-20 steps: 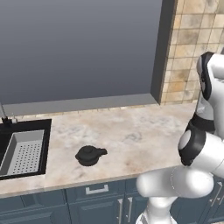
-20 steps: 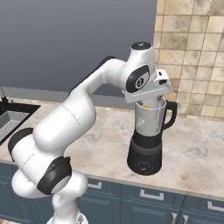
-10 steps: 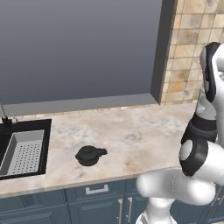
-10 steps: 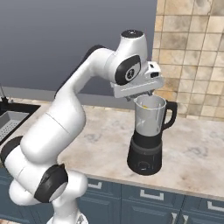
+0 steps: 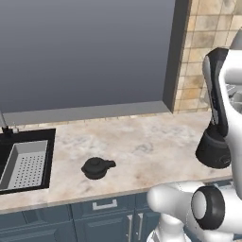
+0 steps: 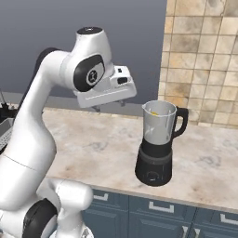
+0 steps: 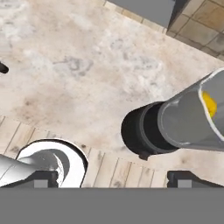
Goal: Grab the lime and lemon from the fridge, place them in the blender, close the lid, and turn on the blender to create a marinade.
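Lemon (image 6: 155, 112) in blender (image 6: 157, 143), lid (image 5: 97, 167) on counter (image 5: 142, 146) beside sink (image 5: 23, 163)

No text, label, brand, number or sign can be read anywhere in these views.

1. The blender (image 5: 213, 150): in the left base view my arm hides its jar.
2. The lemon (image 7: 209, 104): a yellow sliver inside the jar, rest hidden by the rim.
3. The lid (image 7: 2, 68): cut off at the hand view's left edge.
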### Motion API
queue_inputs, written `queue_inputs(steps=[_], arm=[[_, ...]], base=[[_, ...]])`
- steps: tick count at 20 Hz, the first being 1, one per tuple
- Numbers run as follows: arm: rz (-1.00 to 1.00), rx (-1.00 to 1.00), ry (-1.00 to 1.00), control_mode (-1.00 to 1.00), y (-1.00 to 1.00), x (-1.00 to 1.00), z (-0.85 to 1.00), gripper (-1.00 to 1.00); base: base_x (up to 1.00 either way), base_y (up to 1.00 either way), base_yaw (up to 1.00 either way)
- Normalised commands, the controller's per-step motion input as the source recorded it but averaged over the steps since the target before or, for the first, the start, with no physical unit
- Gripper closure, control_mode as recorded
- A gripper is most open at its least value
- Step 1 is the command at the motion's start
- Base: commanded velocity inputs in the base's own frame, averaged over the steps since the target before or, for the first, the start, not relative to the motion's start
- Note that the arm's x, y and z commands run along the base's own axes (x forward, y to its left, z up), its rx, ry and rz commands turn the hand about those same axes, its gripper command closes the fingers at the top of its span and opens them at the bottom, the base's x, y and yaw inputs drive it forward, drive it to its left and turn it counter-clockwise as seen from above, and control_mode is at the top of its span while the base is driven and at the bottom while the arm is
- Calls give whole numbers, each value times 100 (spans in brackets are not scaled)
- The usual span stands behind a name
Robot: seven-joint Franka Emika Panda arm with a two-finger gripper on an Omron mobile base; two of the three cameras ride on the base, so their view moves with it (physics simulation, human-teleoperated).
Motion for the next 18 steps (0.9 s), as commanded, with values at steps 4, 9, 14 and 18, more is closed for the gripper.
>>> queue_inputs(steps=[4,9,14,18], arm=[[0,0,15,-100,100,-49,-13,-100],[0,0,15,-100,100,-41,-20,-100],[0,0,16,-100,100,-34,-20,-100],[0,0,10,-100,100,-22,-34,-100]], base=[[0,0,0],[0,0,0],[0,0,0],[0,0,0]])
